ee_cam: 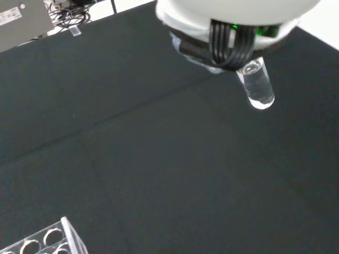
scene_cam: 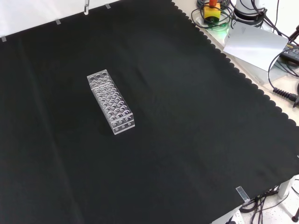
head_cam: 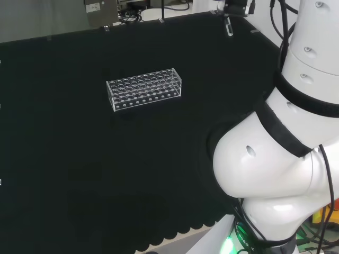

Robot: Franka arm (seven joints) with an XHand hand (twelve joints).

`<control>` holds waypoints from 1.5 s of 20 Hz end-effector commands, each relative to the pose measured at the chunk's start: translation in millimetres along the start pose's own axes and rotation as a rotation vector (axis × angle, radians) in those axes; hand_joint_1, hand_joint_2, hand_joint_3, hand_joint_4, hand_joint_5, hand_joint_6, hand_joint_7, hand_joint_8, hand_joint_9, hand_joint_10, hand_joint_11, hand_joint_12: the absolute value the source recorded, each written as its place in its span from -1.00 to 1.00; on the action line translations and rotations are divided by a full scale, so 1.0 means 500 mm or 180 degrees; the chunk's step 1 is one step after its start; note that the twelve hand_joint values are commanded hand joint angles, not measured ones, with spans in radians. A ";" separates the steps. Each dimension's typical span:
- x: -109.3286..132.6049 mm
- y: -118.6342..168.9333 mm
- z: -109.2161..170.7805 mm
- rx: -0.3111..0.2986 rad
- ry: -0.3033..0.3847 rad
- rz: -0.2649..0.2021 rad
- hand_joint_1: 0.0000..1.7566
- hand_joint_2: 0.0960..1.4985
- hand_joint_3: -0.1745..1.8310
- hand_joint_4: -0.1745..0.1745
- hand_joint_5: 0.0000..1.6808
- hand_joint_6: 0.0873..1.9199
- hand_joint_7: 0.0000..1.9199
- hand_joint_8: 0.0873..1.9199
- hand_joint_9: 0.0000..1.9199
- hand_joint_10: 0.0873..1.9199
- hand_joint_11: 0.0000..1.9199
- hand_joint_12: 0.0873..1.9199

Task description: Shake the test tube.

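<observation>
Hand (head_cam: pixel 233 7) raised high, apparently gripping test tube (ee_cam: pixel 255 85).

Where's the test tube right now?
The test tube is up off the cloth, hanging below the hand at the top of the head view, well to the right of and beyond the clear rack.

Black cloth (scene_cam: pixel 187 140) with a scalloped edge covers the bench. Beyond it lie tangled cables (scene_cam: pixel 280 88), a grey sheet (scene_cam: pixel 254 44) and a yellow box with a red button (scene_cam: pixel 211 10).
</observation>
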State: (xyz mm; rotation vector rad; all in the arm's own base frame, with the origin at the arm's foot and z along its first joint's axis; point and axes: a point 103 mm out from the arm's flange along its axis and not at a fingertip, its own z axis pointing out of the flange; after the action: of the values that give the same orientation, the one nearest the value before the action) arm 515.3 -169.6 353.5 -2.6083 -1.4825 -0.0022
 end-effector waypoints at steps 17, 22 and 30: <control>0.413 -0.110 0.069 0.0503 0.1144 -0.0899 0.62 -0.03 -0.44 -1.00 0.51 -0.71 0.43 -0.30 0.34 -0.56 0.29 -0.23; 0.457 -0.116 0.044 0.0498 0.1333 -0.0954 0.62 -0.03 -0.44 -1.00 0.51 -0.71 0.43 -0.30 0.34 -0.56 0.29 -0.23; 0.403 -0.110 0.060 0.0522 0.1214 -0.0821 0.62 -0.03 -0.43 -1.00 0.51 -0.71 0.43 -0.30 0.34 -0.56 0.29 -0.23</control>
State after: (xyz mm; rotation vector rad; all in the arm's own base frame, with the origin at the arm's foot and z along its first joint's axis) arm 581.3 50.9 356.7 -2.0945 -1.6103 -0.4102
